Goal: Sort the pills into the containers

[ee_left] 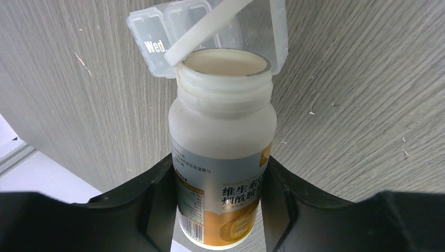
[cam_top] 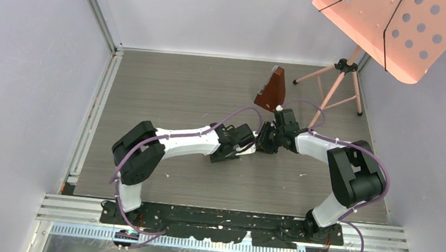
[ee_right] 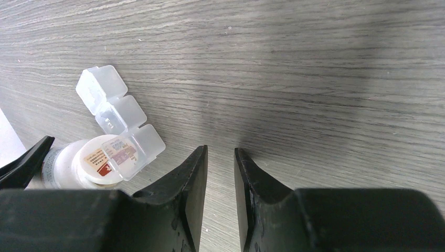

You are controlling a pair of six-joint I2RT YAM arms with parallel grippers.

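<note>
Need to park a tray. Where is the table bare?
Bare: far-left table, between the left rail and the brown wedge; also along its near edge. Crowded: centre, around the bottle and strip box.

Base of pill bottle (ee_left: 223,131) was just above left wrist view's lower edge; its mouth hid part of strip box (ee_left: 152,29); compartment contents indiscernible.

grey wood-grain table (ee_right: 315,63), matt and finely streaked, clear glossy plastic box (ee_right: 113,113), white smooth plastic bottle (ee_left: 223,131) with shiny printed label (ee_left: 225,205), matt black plastic fingers (ee_right: 191,199)
</note>
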